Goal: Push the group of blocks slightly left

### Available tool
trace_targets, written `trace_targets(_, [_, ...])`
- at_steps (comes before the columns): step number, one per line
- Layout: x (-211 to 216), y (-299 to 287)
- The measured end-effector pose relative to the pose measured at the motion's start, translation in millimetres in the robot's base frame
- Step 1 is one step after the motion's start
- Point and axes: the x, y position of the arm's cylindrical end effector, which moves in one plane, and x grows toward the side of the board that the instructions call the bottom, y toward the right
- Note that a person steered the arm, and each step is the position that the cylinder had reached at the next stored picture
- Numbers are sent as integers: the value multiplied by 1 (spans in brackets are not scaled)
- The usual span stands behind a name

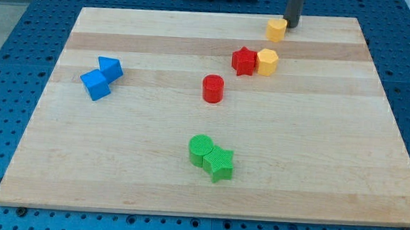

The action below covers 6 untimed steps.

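My tip [293, 24] is at the view's top, just to the right of a small yellow block [276, 29] — it looks like it touches it. My end effector is only a dark rod, so it cannot open or pinch.

Lower down sit 2 blocks side by side and touching — a red star [243, 61] and a yellow hexagon block [267, 62]. A red cylinder [212, 88] stands near them, a bit lower and to the left.

On the view's left of the wooden surface [330, 172], 2 blue blocks touch: a blue cube [95, 85] and a second blue block [111, 68]. Near the view's bottom, a green cylinder [201, 150] touches a green star [219, 164].
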Motion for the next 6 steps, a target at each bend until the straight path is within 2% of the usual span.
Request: trace_targets(6, [37, -92])
